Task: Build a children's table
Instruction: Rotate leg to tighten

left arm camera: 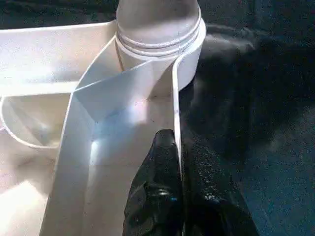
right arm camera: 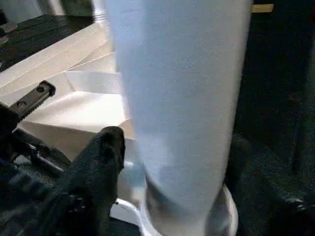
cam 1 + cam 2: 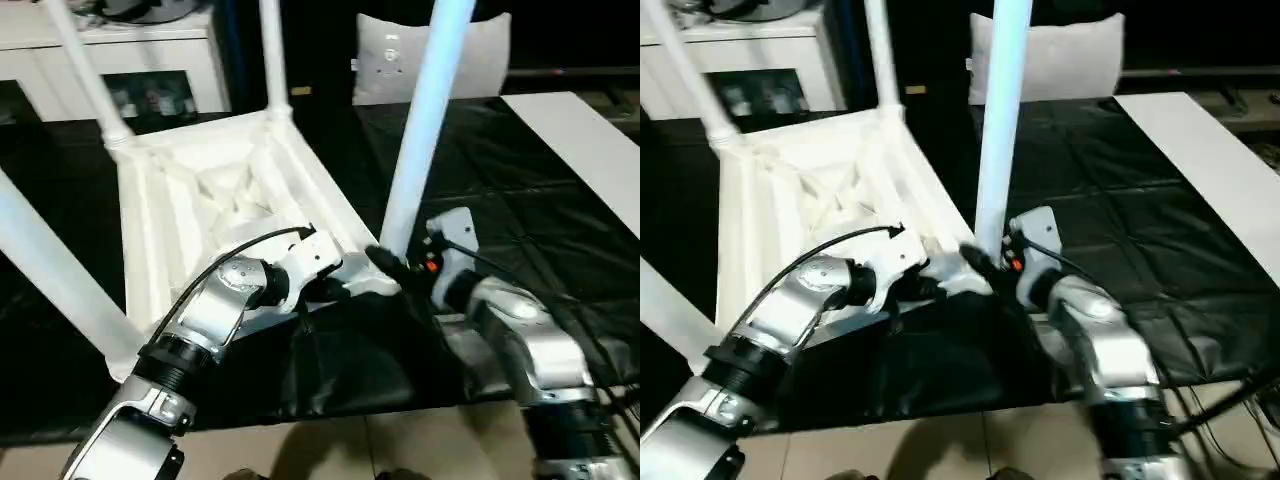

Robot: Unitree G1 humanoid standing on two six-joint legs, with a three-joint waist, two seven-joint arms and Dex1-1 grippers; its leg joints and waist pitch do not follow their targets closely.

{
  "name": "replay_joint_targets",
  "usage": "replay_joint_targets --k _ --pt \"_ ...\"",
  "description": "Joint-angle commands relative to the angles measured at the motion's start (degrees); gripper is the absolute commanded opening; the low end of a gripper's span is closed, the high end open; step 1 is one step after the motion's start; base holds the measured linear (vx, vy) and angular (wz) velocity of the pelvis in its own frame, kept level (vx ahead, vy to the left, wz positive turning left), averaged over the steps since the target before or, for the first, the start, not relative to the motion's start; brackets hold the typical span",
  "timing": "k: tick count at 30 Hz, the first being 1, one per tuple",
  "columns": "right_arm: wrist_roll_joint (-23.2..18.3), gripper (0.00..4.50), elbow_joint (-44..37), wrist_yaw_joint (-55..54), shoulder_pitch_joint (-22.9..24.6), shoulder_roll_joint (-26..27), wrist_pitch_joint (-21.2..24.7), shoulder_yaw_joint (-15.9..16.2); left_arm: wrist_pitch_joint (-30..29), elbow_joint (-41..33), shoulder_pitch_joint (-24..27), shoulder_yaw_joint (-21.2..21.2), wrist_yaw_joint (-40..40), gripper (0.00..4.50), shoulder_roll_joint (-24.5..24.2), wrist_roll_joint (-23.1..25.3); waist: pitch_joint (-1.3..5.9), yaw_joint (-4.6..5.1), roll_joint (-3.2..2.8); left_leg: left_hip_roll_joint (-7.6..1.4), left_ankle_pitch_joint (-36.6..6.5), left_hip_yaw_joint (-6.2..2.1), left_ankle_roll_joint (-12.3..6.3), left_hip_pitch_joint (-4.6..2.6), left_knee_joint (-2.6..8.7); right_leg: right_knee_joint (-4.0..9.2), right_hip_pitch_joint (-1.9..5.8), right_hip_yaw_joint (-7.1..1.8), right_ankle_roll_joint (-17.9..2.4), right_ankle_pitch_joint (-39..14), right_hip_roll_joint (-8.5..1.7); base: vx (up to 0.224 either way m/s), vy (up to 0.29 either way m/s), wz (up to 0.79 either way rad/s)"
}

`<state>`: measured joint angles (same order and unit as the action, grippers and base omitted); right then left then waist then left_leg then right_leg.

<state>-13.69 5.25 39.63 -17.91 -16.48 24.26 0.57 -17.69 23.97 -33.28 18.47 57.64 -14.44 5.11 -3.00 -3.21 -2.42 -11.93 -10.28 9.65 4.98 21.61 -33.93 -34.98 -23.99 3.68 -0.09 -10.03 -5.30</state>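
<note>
The children's table lies upside down on a black mat, its ribbed underside (image 3: 200,190) facing up. Legs rise from its corners. The nearest right leg (image 3: 425,120) stands in its corner socket (image 1: 157,44). My left gripper (image 3: 350,285) is shut on the thin rim of the table top just beside that socket; the left wrist view has both black fingers (image 1: 157,187) pinching the rim wall. My right gripper (image 3: 395,265) sits at the base of that leg, open, one finger (image 2: 103,147) on each side of it with a small gap showing.
Other legs rise at the back left (image 3: 85,70), the back middle (image 3: 272,60) and the near left (image 3: 50,270). A white cabinet (image 3: 110,60) stands behind. A flat white board (image 3: 580,140) lies at the right, and a pale cushion (image 3: 400,60) at the back.
</note>
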Motion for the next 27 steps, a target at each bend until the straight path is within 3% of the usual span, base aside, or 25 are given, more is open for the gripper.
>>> replay_joint_targets --k 1,5,9,11,13,19,27 --pt "-1.5 3.65 -0.8 4.7 0.1 -2.6 0.2 -0.4 3.2 -1.4 -1.5 -0.4 2.9 0.0 -1.3 -1.5 4.07 -0.23 0.71 -0.44 -10.1 0.44 -3.97 -0.58 3.46 4.2 3.87 -1.96 -12.5 -9.9 -1.89 0.0 0.0 0.0" --pt "-3.8 4.01 -1.0 13.7 0.2 -8.5 0.4 0.3 5.7 0.7 -2.5 0.0 7.9 0.0 -3.7 -2.3 4.12 -0.58 0.93 -0.4 -10.3 0.41 -3.98 -0.47 3.39 4.17 3.95 -1.97 -12.1 -10.8 -2.0 0.0 0.0 0.0" --pt "-5.2 4.45 -0.2 21.9 -0.7 -13.1 0.5 1.7 9.6 1.5 -3.0 1.7 16.2 0.0 -6.9 -3.7 4.21 -0.84 1.0 -0.48 -9.1 0.44 -4.73 -0.47 3.26 3.9 3.83 -1.93 -13.0 -9.2 -2.02 0.0 0.0 0.0" --pt "-5.2 4.45 -0.2 24.1 -0.9 -14.3 0.3 2.8 10.6 1.8 -3.2 2.5 18.8 0.0 -7.9 -4.0 4.22 -1.13 1.16 -0.6 -8.7 0.5 -5.01 -0.46 3.25 3.8 3.8 -1.93 -13.3 -8.8 -2.04 0.0 0.0 0.0" --pt "-4.1 4.45 0.1 26.7 -1.2 -15.5 -0.9 4.9 11.6 2.9 -3.8 4.2 22.8 0.0 -9.6 -3.5 4.23 -1.69 0.92 -0.69 -8.5 0.56 -5.0 -0.69 3.19 3.76 3.56 -1.92 -13.5 -9.0 -2.02 0.0 0.0 0.0" --pt "-4.9 4.45 0.6 31.4 -1.5 -14.9 -2.4 7.6 15.2 4.2 -5.0 6.2 28.6 0.0 -11.0 -3.0 4.23 -3.11 0.57 -0.97 -10.8 0.63 -3.27 -1.08 3.39 3.71 3.26 -2.03 -13.6 -10.1 -2.15 0.0 0.0 0.0" --pt "-5.9 3.89 1.6 33.6 -1.7 -14.3 -2.2 8.7 16.5 5.2 -5.5 6.6 28.7 0.0 -10.9 -2.7 4.17 -3.25 1.0 -0.83 -11.3 0.44 -2.58 -0.68 3.55 3.82 3.62 -1.98 -12.6 -12.2 -2.4 0.0 0.0 0.0"
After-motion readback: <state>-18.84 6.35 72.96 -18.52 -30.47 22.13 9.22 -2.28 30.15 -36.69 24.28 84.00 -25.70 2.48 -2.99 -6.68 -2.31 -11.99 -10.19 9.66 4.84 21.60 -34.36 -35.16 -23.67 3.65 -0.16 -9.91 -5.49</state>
